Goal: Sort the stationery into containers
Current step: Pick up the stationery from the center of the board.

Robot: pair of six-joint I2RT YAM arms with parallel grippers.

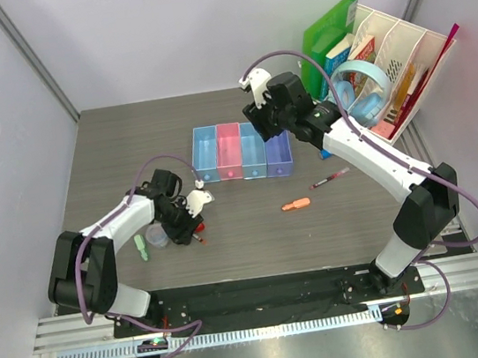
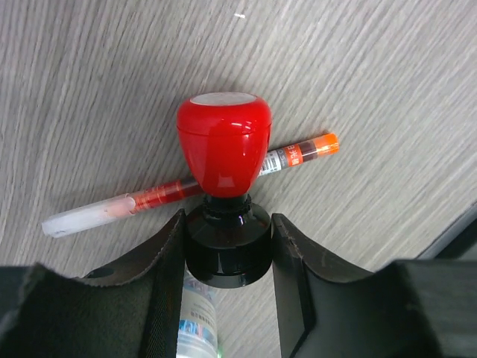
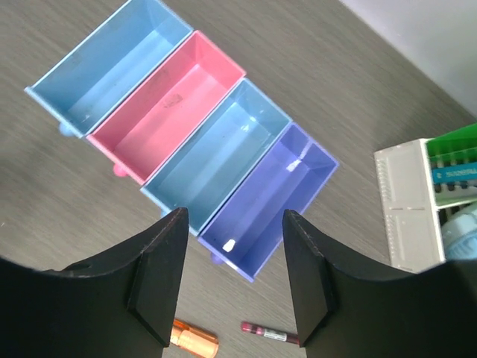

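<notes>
My left gripper (image 1: pixel 189 223) (image 2: pixel 227 246) is low over the table, its jaws shut on the black base of a red-capped piece (image 2: pixel 223 145). A slim red pen (image 2: pixel 149 195) with an orange end lies under it. A clear labelled tube (image 2: pixel 197 321) shows below the jaws. A green piece (image 1: pixel 142 246) and a translucent disc (image 1: pixel 156 236) lie just left. My right gripper (image 1: pixel 256 126) (image 3: pixel 231 283) is open and empty above the four joined trays (image 1: pixel 205 152) (image 3: pixel 168 108). All trays look empty. An orange piece (image 1: pixel 295 204) (image 3: pixel 195 339) and a dark red pen (image 1: pixel 329 179) (image 3: pixel 268 334) lie in front of the purple tray (image 3: pixel 268 198).
A white perforated organizer (image 1: pixel 400 58) (image 3: pixel 406 201) with books, a green folder (image 1: pixel 330 33) and blue headphones (image 1: pixel 365 94) stands at the back right. Grey walls close in the table on the left, back and right.
</notes>
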